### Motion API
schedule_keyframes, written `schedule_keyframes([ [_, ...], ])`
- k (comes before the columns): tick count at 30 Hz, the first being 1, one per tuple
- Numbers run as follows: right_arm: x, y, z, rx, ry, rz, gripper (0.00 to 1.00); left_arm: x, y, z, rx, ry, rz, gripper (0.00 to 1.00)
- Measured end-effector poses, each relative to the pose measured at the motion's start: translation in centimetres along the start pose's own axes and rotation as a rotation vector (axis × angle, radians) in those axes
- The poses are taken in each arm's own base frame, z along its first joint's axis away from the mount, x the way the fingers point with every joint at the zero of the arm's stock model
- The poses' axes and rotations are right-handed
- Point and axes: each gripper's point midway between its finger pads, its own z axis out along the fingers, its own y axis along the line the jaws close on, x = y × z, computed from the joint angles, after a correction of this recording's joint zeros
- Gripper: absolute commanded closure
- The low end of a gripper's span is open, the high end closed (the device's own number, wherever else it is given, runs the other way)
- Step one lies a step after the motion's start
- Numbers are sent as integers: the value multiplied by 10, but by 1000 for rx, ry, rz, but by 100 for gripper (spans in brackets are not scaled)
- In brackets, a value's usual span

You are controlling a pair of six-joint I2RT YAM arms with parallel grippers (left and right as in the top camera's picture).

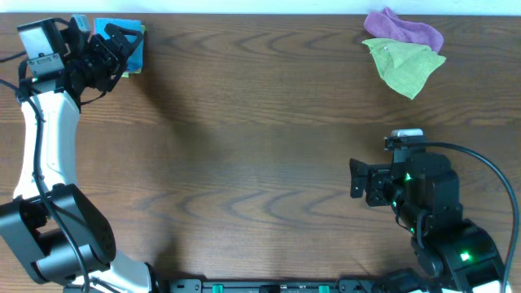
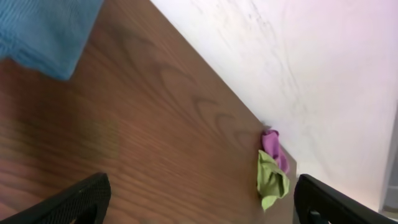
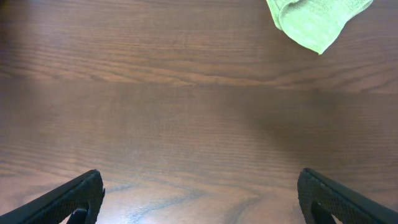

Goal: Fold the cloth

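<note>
Two YAM arms share a wooden table [image 1: 260,163] where the cloth [image 1: 136,52] lies at the far-left corner, a compact sky-blue rectangle partly hidden beneath the left gripper [image 1: 112,47]. From the left wrist, the blue terry shows a straight edge and a neat corner at the top of the view. The left gripper's fingers [image 2: 81,199] stand wide apart with only bare wood between them, holding nothing. The fold looks done or close to it, judging by how small and square the cloth sits. How many layers it has cannot be told, and no white tag can be made out. What may be left is little more than lifting the left arm clear. The right gripper [image 1: 356,181] sits over the near-right part of the table, well apart from the cloth, its jaws likewise wide and empty in its own wrist view. At the far-right corner a purple cloth [image 1: 404,28] lies touching a yellow-green cloth [image 1: 407,67], the pair well away from the work and in nobody's path. Nothing stands between either arm and the blue cloth, and the table edge just beside it looks like the one hazard.
</note>
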Motion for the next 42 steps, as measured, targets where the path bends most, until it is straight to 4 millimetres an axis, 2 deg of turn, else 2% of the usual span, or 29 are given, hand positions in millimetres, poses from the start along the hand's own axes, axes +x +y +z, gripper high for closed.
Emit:
schedule_keyframes([
  [4,0,0,0,-1,1,0,1,14,20,-3,-82,45,-73,4],
  [6,0,0,0,-1,0,0,1,8,30,-6,-126,16,-79,5],
  [8,0,0,0,-2,0,0,1,-7,39,-12,-156,-45,-49,4],
  [11,0,0,0,-2,1,0,1,-45,26,-25,-71,-152,191,4],
  [13,0,0,0,-2,1,0,1,-58,15,-37,-2,-187,354,5],
  [18,0,0,0,-2,1,0,1,-60,2,-58,20,-212,522,4],
  [21,0,0,0,-2,1,0,1,-53,-18,-76,-33,-247,593,4],
  [25,0,0,0,-2,1,0,1,-32,-58,-110,-137,-321,685,4],
  [28,0,0,0,-1,1,0,1,2,-91,-140,-211,-364,768,5],
  [32,0,0,0,-3,1,0,1,47,-112,-173,-267,-371,838,5],
  [34,0,0,0,-2,1,1,1,76,-116,-193,-294,-363,856,5],
  [38,0,0,0,-2,2,0,1,104,-119,-220,-297,-405,885,5],
  [42,0,0,0,-2,0,0,1,131,-88,-233,-321,-431,842,5],
])
